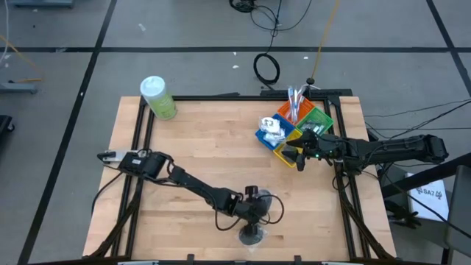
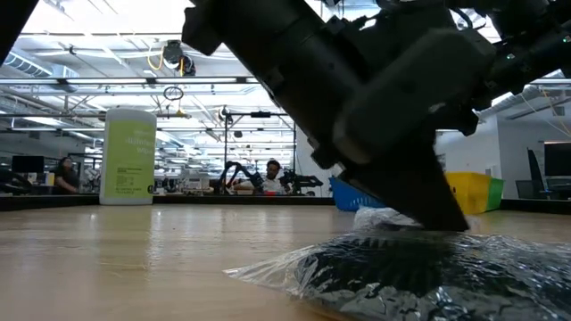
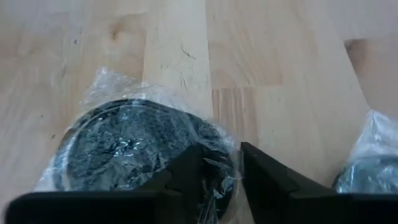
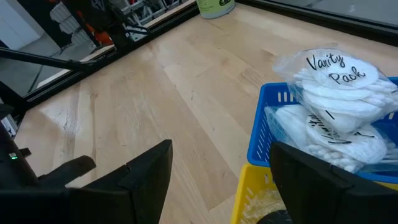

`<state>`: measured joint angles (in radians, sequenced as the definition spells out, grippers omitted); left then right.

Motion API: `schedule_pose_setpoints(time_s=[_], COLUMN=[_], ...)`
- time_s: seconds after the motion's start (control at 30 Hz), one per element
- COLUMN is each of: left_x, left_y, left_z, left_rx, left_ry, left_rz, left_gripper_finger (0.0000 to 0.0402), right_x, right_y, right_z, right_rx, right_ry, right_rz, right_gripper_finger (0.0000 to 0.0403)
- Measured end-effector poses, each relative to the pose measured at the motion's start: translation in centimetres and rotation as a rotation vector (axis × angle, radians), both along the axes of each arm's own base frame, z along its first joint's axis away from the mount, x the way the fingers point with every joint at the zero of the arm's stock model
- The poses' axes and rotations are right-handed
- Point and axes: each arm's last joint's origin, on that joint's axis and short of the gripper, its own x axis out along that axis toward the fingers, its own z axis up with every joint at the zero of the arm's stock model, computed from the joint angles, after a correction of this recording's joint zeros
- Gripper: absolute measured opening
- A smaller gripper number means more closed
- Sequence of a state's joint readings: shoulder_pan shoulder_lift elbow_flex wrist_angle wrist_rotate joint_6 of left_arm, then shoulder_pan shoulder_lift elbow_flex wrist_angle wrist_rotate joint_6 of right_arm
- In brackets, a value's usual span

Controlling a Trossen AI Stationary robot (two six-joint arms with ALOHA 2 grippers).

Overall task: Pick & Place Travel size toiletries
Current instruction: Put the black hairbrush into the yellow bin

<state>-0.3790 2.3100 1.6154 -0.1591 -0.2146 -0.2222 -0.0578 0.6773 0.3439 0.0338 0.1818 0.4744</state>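
The left gripper [image 3: 222, 171] is closing around the edge of a bagged black disc [image 3: 134, 149] on the bench [image 3: 261, 68]. The right gripper [image 4: 221, 180] is held partly open above the yellow bin [image 4: 255, 186].

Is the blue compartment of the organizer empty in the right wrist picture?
No, the blue compartment holds clear bags of white cotton, and the top one is marked "Vanity Pack".

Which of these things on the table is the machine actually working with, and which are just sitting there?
Part of the job:
- black round disc in a clear plastic bag, under the left tool
- second bagged black disc
- clear bags of white cotton
- blue, yellow, orange and green sorting bins
- thin toothbrushes

Just lying about:
- big green bottle with white cap
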Motion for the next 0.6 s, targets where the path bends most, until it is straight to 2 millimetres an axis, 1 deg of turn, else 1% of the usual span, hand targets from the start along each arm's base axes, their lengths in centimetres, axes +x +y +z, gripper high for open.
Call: schedule_pose_setpoints(time_s=[0.07, 0.17, 0.2, 0.27, 0.4, 0.5, 0.6], left_x=[0.0, -0.3, -0.4, -0.6, -1.4, -2.5, -4.1], left_y=[0.0, 0.1, 0.1, 0.2, 0.3, 0.5, 0.7], left_z=[0.5, 1.3, 1.8, 3.1, 7.5, 11.6, 15.6], left_rx=[0.024, 0.060, 0.066, 0.073, 0.112, 0.148, 0.197], left_ry=[-0.007, -0.009, -0.007, -0.024, -0.105, -0.187, -0.271], left_rz=[-0.032, -0.080, -0.087, -0.092, -0.131, -0.159, -0.173], left_gripper_finger=[0.0082, 0.0021, 0.0011, 0.0009, 0.0002, 0.0001, 0.0001], right_x=[0.0, 0.0, 0.0, 0.0, 0.0, 0.0, -0.1], right_y=[0.0, 0.0, 0.0, 0.0, 0.0, 0.0, 0.0], right_z=[0.0, 0.0, 0.0, 0.0, 0.0, 0.0, -0.3], right_rx=[0.000, 0.003, 0.003, 0.004, 0.010, 0.028, 0.050], right_ry=[0.000, -0.001, -0.001, -0.001, -0.003, -0.004, 0.025], right_rz=[0.000, -0.001, -0.001, -0.001, -0.004, -0.011, -0.020], right_gripper_finger=[0.0254, 0.0254, 0.0254, 0.0254, 0.0254, 0.0254, 0.0254])
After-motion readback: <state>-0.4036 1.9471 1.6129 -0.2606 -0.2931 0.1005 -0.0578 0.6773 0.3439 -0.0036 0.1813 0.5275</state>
